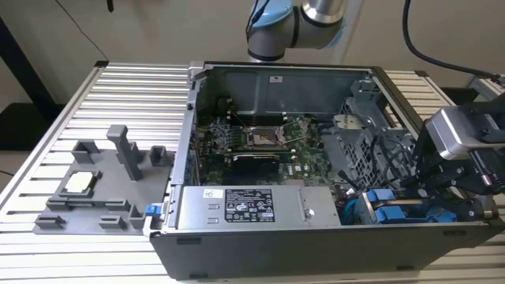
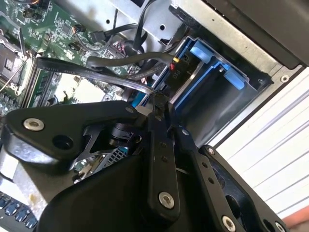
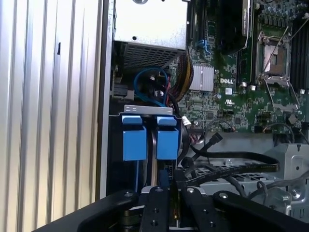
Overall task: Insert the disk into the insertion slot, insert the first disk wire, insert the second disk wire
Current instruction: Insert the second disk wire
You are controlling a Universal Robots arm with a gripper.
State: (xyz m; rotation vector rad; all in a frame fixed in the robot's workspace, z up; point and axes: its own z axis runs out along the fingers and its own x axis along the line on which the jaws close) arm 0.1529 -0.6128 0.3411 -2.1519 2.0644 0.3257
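Note:
The disk's bright blue caddy (image 1: 388,212) sits in the insertion slot (image 3: 147,110), the drive bay at the case corner on the exterior view's right. Two blue caddy tabs (image 3: 145,140) stand side by side there, and they also show in the second wrist view as tabs (image 2: 202,52). My gripper (image 1: 417,188) hangs just over that bay. In the second wrist view the gripper (image 2: 159,102) is shut on the end of a flat black disk wire (image 2: 91,71), close to the caddy's edge. In the first wrist view the gripper (image 3: 168,186) has black wires (image 3: 231,166) trailing off beside it.
The open computer case holds a grey labelled power-supply box (image 1: 252,207), a green motherboard (image 1: 261,139) and a perforated grey cage (image 1: 363,130) with loose cables. A grey fixture plate (image 1: 94,183) lies on the slatted metal table (image 1: 126,89) at the exterior view's left.

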